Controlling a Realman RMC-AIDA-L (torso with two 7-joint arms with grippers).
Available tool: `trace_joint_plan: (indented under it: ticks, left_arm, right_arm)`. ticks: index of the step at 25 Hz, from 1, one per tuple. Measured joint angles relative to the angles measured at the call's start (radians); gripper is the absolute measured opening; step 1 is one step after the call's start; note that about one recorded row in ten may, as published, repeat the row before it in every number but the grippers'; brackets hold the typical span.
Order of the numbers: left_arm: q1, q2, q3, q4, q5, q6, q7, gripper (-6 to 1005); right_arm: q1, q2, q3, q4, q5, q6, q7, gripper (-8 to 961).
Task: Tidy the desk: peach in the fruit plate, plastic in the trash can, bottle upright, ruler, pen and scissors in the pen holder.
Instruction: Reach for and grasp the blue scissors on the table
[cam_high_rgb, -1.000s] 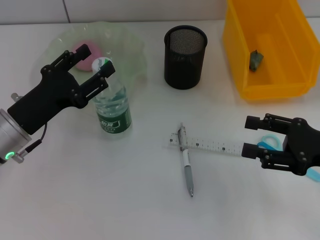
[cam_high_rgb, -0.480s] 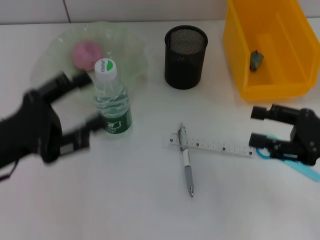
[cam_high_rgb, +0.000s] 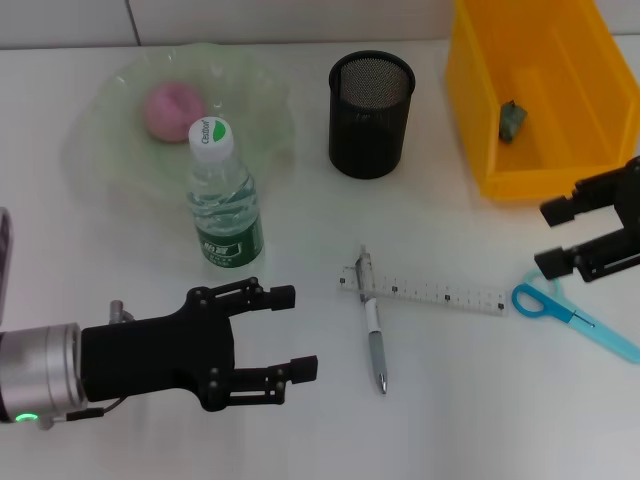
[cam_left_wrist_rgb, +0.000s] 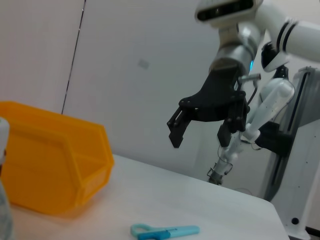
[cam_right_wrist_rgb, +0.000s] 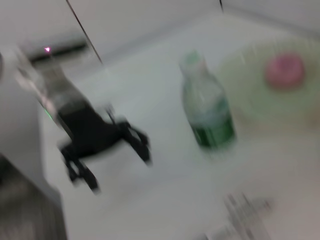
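Observation:
The pink peach (cam_high_rgb: 172, 108) lies in the pale green fruit plate (cam_high_rgb: 120, 140). In front of the plate the bottle (cam_high_rgb: 225, 195) stands upright, free of any grip. A dark scrap of plastic (cam_high_rgb: 513, 118) lies inside the yellow trash can (cam_high_rgb: 540, 170). The ruler (cam_high_rgb: 425, 291) lies across the pen (cam_high_rgb: 373, 330) at mid-table, and the blue scissors (cam_high_rgb: 570, 318) lie flat to their right. The black mesh pen holder (cam_high_rgb: 371, 100) stands behind them. My left gripper (cam_high_rgb: 295, 332) is open and empty near the front left. My right gripper (cam_high_rgb: 550, 237) is open above the scissors at the right edge.
The left wrist view shows the right gripper (cam_left_wrist_rgb: 199, 140) raised above the table, the yellow trash can (cam_left_wrist_rgb: 50, 170) and the scissors (cam_left_wrist_rgb: 165, 230). In the blurred right wrist view the bottle (cam_right_wrist_rgb: 207, 107), the peach (cam_right_wrist_rgb: 285, 70) and the left gripper (cam_right_wrist_rgb: 117, 165) appear.
My left gripper has left the bottle's neck and swung toward the front of the table. My right gripper has drawn back to the right, uncovering the scissors. The bottle stays upright.

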Motion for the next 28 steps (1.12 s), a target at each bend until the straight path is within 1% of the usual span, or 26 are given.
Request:
trace_joint_plan:
  ticks: [1,2,3,4,5,7,8,9,12,13,16,19,23,28]
  left_arm:
    - [-0.006,-0.001,0.001,-0.008,0.002,-0.003,-0.001,832]
    - [-0.021,-0.001,0.001,-0.023,0.004,-0.007,-0.004,832]
    - [-0.021,-0.001,0.001,-0.023,0.004,-0.007,-0.004,832]
    - [-0.021,-0.001,0.001,-0.023,0.004,-0.007,-0.004,832]
    - [-0.034,-0.002,0.001,-0.042,0.004,-0.007,-0.008,832]
    - [-0.037,-0.002,0.001,-0.044,0.001,-0.006,-0.016,832]
    - [-0.037,-0.002,0.001,-0.044,0.001,-0.006,-0.016,832]
    - [-0.039,-0.002,0.001,-0.043,0.000,-0.005,-0.026,832]
    - [-0.041,-0.001,-0.002,-0.043,-0.001,-0.006,-0.033,832]
    - [-0.041,-0.001,-0.002,-0.043,-0.001,-0.006,-0.033,832]
    - [-0.051,-0.001,0.000,-0.046,0.003,-0.015,-0.047,832]
    - [-0.057,-0.002,0.000,-0.047,0.004,-0.026,-0.050,832]
    - [-0.071,-0.004,0.009,-0.048,0.006,-0.039,-0.059,832]
    - [-0.071,-0.004,0.009,-0.049,0.007,-0.053,-0.060,832]
  right_arm:
    - [0.006,0.004,-0.034,-0.050,-0.041,-0.002,0.040,748]
    - [0.013,0.013,-0.086,-0.125,-0.100,-0.002,0.087,748]
    - [0.016,0.024,-0.126,-0.178,-0.142,-0.003,0.115,748]
    - [0.019,0.040,-0.162,-0.227,-0.191,0.001,0.141,748]
    - [0.027,0.066,-0.207,-0.279,-0.263,0.007,0.177,748]
    - [0.037,0.087,-0.252,-0.305,-0.333,0.014,0.214,748]
    - [0.042,0.095,-0.282,-0.310,-0.365,0.020,0.238,748]
    - [0.042,0.097,-0.321,-0.310,-0.396,0.033,0.266,748]
    - [0.024,0.097,-0.484,-0.303,-0.501,0.120,0.401,748]
    - [0.024,0.097,-0.484,-0.303,-0.501,0.120,0.401,748]
    - [0.013,0.098,-0.544,-0.276,-0.559,0.175,0.472,748]
    - [0.011,0.098,-0.567,-0.228,-0.568,0.216,0.510,748]
    - [0.014,0.096,-0.570,-0.146,-0.565,0.266,0.520,748]
    - [-0.004,0.098,-0.573,-0.119,-0.564,0.292,0.514,748]
